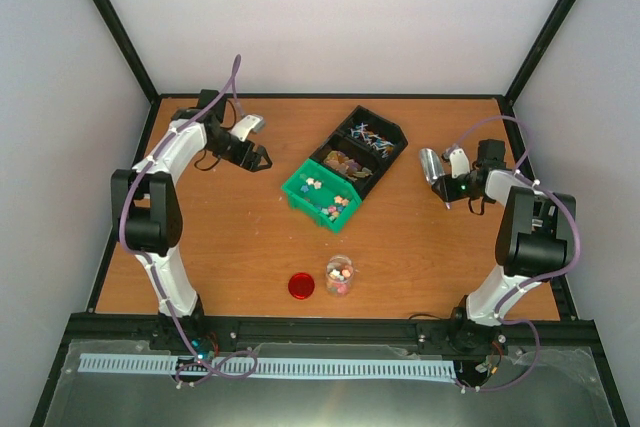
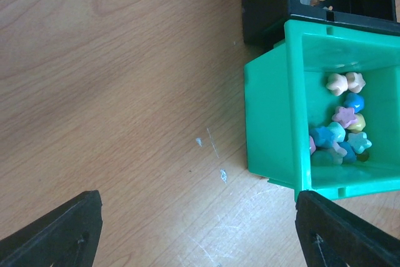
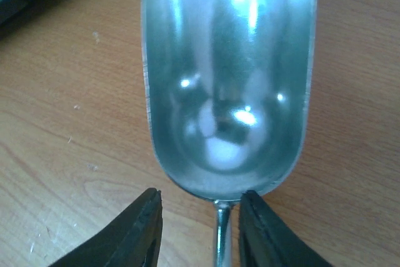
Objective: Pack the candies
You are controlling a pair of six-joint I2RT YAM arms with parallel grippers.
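Pastel candies (image 1: 327,199) lie in a green bin (image 1: 298,190); in the left wrist view the candies (image 2: 345,130) show as pink, yellow and blue star-like lumps inside the bin (image 2: 269,123). More candies fill a small clear jar (image 1: 340,275) near the front. My left gripper (image 1: 258,157) is open and empty over bare table left of the bin; its jaws (image 2: 197,217) stand wide apart. My right gripper (image 1: 452,177) is opening around the thin handle of an empty metal scoop (image 3: 228,79), right of the bins; the gripper's fingers (image 3: 199,198) flank the handle.
Black bins (image 1: 362,145) with wrapped sweets join the green bin at its far side; they also show in the left wrist view (image 2: 262,4). A red lid (image 1: 301,287) lies left of the jar. Black frame posts and white walls surround the wooden table (image 1: 200,237).
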